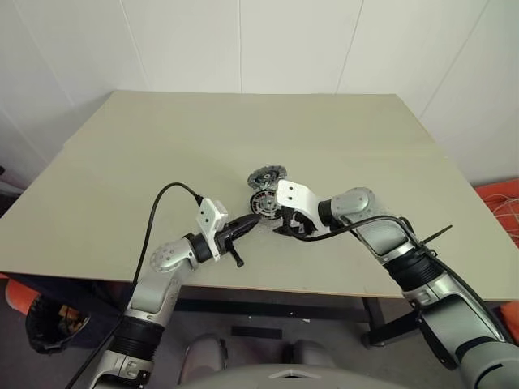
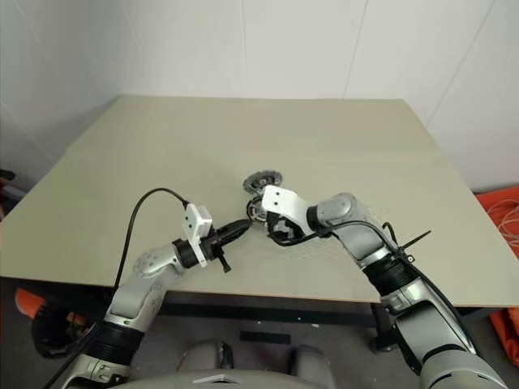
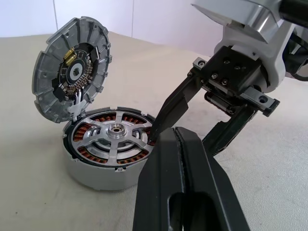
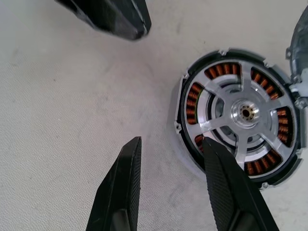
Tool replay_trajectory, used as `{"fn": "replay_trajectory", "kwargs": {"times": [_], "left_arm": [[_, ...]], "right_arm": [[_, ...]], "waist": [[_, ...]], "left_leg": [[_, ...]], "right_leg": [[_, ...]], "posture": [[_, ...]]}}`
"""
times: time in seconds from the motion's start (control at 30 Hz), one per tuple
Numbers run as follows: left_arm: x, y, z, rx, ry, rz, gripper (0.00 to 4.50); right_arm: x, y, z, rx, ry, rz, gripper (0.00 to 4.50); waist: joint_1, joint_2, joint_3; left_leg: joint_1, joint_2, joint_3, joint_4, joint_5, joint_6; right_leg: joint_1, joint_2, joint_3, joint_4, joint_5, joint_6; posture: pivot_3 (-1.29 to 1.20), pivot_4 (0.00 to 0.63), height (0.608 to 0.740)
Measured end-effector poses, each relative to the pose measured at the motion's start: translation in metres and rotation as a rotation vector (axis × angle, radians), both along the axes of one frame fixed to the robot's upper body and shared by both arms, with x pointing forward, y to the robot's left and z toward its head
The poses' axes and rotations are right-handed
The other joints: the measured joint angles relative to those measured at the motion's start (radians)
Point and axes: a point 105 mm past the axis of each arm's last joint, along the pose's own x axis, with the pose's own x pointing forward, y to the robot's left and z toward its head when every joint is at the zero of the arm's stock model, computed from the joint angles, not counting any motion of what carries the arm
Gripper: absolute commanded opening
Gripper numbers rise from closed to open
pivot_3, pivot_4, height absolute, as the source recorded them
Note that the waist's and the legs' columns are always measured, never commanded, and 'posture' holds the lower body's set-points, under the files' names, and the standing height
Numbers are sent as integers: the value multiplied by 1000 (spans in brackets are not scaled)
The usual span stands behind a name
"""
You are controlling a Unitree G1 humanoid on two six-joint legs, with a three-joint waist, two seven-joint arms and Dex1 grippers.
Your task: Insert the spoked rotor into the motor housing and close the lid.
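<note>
The motor housing (image 3: 96,175) stands on the table, copper windings showing through the spoked rotor (image 3: 115,130), which sits flat inside it. The lid (image 3: 72,72) stands tilted up at the housing's far edge, its inner face with a small circuit board showing. My right gripper (image 4: 171,140) is open and holds nothing. One of its fingertips (image 4: 208,144) lies at the housing's rim; the other is over bare table. My left gripper (image 3: 177,132) is shut and empty, level, with its tip just short of the housing (image 1: 263,201) on its near left side.
The beige table (image 1: 162,154) stretches wide behind and to both sides of the parts. Its front edge (image 1: 268,290) runs close under both wrists. A black cable (image 1: 154,219) loops up from my left wrist. White walls stand behind the table.
</note>
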Motion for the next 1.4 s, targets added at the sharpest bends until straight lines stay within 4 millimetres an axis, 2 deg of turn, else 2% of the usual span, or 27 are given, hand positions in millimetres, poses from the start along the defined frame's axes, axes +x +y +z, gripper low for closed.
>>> {"fn": "replay_trajectory", "kwargs": {"times": [0.57,0.7,0.83,1.23,1.4], "left_arm": [[1,-1,0,-10,3,18,0],[2,-1,0,-14,4,22,0],[2,-2,1,-21,5,28,0],[3,-2,1,-31,11,42,0],[3,-2,2,-32,8,44,0]], "right_arm": [[15,-3,1,-38,-24,30,2210],[15,-3,2,-43,-28,35,1346],[12,1,2,-40,-20,67,18],[12,3,3,-39,-19,70,18],[12,3,6,-27,9,6,18]], "waist": [[-1,0,0],[0,0,0],[-1,0,0],[-1,-1,0],[0,-1,2]], "left_leg": [[1,0,0,0,0,0],[1,0,0,0,0,0],[1,0,0,0,0,0],[1,0,0,0,0,0],[1,0,0,0,0,0]], "right_leg": [[1,0,0,0,0,0],[1,0,0,0,0,0],[1,0,0,0,0,0],[1,0,0,0,0,0],[1,0,0,0,0,0]], "posture": [[0,0,740],[0,0,740],[0,0,740],[0,0,740],[0,0,740]]}}
